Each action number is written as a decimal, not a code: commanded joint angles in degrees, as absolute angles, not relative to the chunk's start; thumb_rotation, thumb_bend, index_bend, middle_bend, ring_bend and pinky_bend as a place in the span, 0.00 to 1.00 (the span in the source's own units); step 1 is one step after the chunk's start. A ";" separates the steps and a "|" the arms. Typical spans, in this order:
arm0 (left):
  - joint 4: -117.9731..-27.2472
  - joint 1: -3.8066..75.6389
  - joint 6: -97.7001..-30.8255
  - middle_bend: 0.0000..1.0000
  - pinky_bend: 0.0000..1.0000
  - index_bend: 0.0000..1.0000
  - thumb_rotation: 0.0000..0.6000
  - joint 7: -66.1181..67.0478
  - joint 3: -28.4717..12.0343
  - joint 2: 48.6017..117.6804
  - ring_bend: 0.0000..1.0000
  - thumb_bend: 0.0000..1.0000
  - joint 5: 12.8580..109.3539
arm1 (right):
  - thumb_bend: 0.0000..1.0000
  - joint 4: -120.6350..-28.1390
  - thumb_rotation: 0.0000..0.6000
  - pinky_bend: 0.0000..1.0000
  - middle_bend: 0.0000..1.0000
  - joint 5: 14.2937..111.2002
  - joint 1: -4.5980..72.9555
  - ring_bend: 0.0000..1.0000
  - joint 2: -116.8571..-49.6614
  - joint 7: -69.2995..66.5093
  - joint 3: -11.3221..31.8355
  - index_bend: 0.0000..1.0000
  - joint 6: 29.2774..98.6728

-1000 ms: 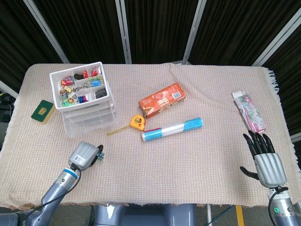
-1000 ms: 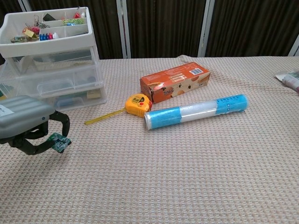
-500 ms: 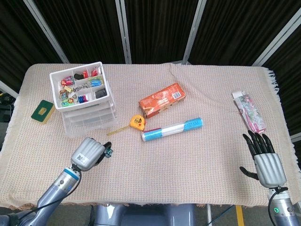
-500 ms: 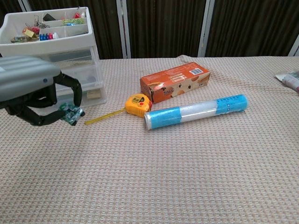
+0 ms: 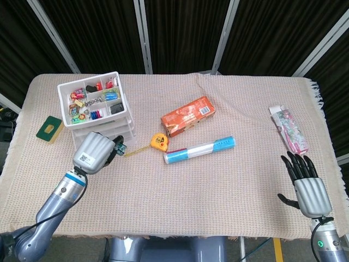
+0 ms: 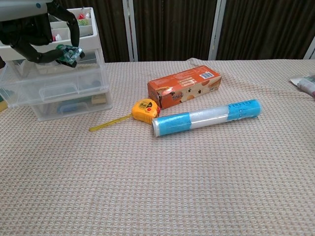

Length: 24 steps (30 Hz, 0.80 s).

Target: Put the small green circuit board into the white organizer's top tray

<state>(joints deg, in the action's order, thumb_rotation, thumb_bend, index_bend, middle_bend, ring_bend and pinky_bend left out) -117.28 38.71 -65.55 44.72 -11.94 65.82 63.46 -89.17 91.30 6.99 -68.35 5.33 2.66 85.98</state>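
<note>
We cannot read most of the small items in the white organizer's (image 5: 101, 126) top tray (image 5: 92, 102); from the head view they are only bits of red, green, blue and black sorted among dividers. In the chest view the organizer is cut off at the left edge, and our left hand (image 6: 37, 29) covers much of its upper part. The lower drawers are translucent, so their contents are blurred shapes.

Our left hand (image 5: 94, 153) is curled in, pinching the small green circuit board (image 6: 69, 52) between its fingertips. The board hangs in the air in front of the organizer, at about the height of the top tray's front edge in the chest view, not yet over the tray.

Our right hand (image 5: 307, 184) hovers near the cloth-covered table's (image 5: 229, 180) right front corner, fingers spread and holding nothing.

An orange box (image 5: 187, 115), a yellow tape measure (image 5: 158, 142) and a blue-and-white roll (image 5: 199, 150) lie mid-table. A green pad (image 5: 49, 128) lies left of the organizer, and a printed packet (image 5: 289, 127) lies far right.
</note>
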 commanded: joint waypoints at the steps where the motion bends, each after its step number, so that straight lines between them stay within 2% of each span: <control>1: -115.86 39.95 -64.96 1.00 0.73 0.63 1.00 44.64 -13.89 64.02 0.94 0.50 59.86 | 0.00 -89.20 1.00 0.00 0.00 91.19 6.99 0.00 -68.32 5.34 2.67 0.04 85.90; 14: -110.92 40.77 -63.76 1.00 0.73 0.63 1.00 44.10 -12.34 63.13 0.94 0.50 52.13 | 0.00 -89.42 1.00 0.00 0.00 91.05 6.99 0.00 -68.30 5.73 2.65 0.04 85.75; 24: -108.54 41.62 -63.42 0.99 0.72 0.62 1.00 44.26 -10.29 64.63 0.93 0.49 50.61 | 0.00 -89.49 1.00 0.00 0.00 90.99 6.97 0.00 -68.29 5.74 2.66 0.04 85.76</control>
<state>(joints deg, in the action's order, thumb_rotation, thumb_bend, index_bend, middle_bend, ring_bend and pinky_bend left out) -108.77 41.48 -63.34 43.98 -10.50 64.51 50.59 -89.49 90.99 6.97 -68.29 5.73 2.67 85.77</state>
